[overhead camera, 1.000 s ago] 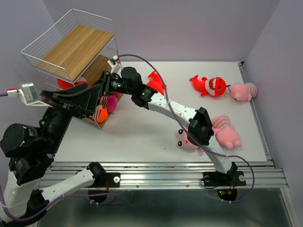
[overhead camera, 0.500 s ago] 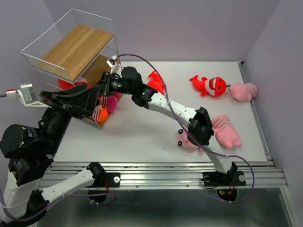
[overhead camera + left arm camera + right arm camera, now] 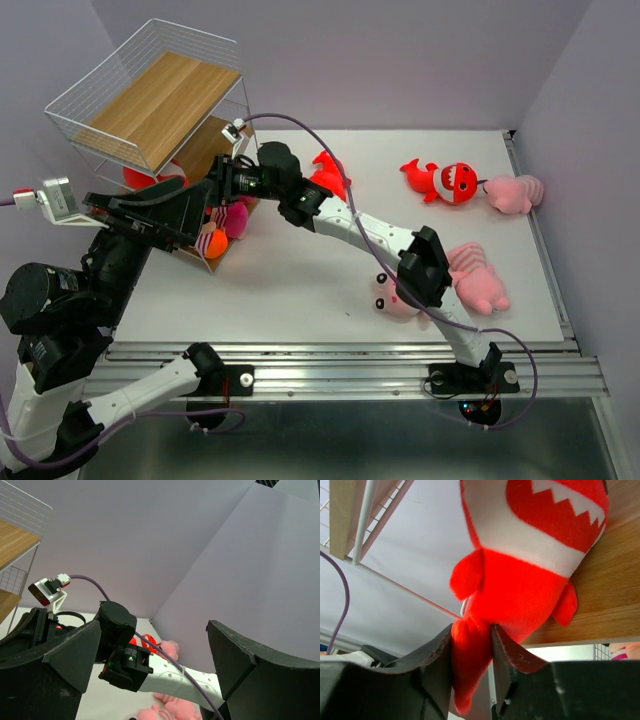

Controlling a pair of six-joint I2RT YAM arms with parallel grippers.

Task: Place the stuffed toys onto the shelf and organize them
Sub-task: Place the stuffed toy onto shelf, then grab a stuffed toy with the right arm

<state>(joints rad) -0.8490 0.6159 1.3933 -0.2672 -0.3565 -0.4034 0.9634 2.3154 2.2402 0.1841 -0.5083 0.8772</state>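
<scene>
1. the right gripper reaches into the shelf at the far left. its fingers are nearly closed, pinching the tail of a red fish.
2. the fish lies on a wooden board under the top tier, toothy mouth pointing away from the gripper.
3. the left gripper is spread wide and empty, just near of the shelf.
4. the fish looks light, soft and squashy, not fragile. held by the tail it will likely droop and swing, so the body is the surer hold.
5. another fish and pink toys wait on the table at right. pinch each across the plump middle.
</scene>
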